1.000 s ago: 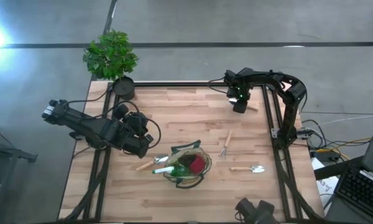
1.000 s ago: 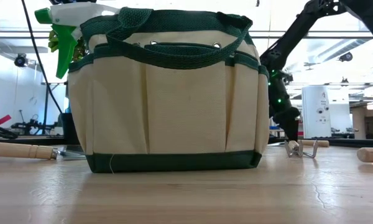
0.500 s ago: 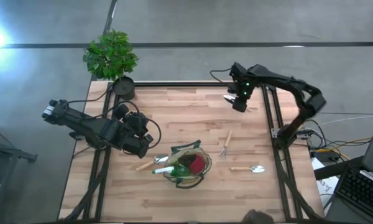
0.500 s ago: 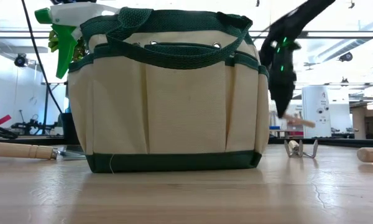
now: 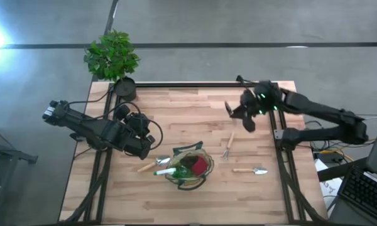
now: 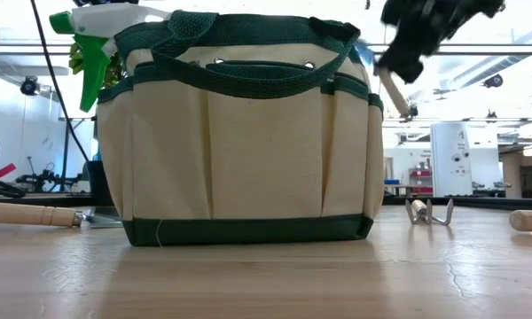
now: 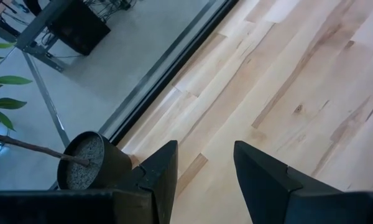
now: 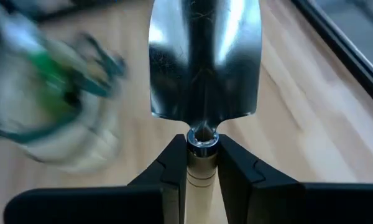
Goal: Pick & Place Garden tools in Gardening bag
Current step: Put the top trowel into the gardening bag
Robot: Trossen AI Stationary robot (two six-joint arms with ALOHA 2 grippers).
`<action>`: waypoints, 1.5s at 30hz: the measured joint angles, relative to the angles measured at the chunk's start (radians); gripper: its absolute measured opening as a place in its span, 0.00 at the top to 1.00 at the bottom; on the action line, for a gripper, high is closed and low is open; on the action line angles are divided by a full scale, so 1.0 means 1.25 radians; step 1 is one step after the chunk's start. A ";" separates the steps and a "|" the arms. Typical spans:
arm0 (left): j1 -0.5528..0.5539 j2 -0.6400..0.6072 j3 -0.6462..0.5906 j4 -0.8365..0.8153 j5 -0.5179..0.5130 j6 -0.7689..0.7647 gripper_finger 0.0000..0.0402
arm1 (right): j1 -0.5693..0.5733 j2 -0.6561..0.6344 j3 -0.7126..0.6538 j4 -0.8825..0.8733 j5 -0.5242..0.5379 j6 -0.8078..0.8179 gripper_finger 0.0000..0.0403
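The wooden tabotop is not the word used here: the wooden tabletop (image 5: 195,107) carries everything, and the carry step is judged to be in hand, with a tool brought toward the gardening bag (image 5: 190,167), which stands near the middle of the front edge. The right arm is stretched in from the right edge, and the right tool (image 5: 244,116) is seen closed narrowly on the wooden handle of a metal trowel (image 8: 204,59), which is held off the tabletop with its blade pointing ahead of the fingers. The next move is judged to call for the trowel to be carried over the bag's open top and lowered blade-first before release, with the green handles cleared. The left tool (image 7: 202,177) is held idle toward the left edge, its fingers apart and nothing between them. Inside the bag, a red-and-black item (image 5: 198,165) and a green-and-white sprayer (image 5: 169,171) are already held, the sprayer head sticking out of the top. Still lying on the tabletop are a second trowel (image 5: 250,170) toward the front right corner, a hand rake (image 5: 229,145) just right of the bag, and a wooden-handled tool (image 5: 152,165) beside the bag's left side.
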 joint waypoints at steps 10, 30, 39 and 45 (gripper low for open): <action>0.000 0.000 0.000 0.005 -0.002 -0.001 0.60 | 0.322 -0.167 -0.227 0.378 0.200 0.155 0.88; 0.000 0.000 0.000 0.020 -0.002 -0.002 0.60 | 0.539 0.102 -0.379 0.923 0.286 0.157 0.88; 0.000 0.000 0.000 0.020 -0.003 0.001 0.60 | 0.555 0.233 -0.374 1.052 0.285 0.162 0.88; 0.000 0.000 0.000 0.020 -0.003 0.002 0.60 | 0.555 0.303 -0.353 1.054 0.285 0.160 0.88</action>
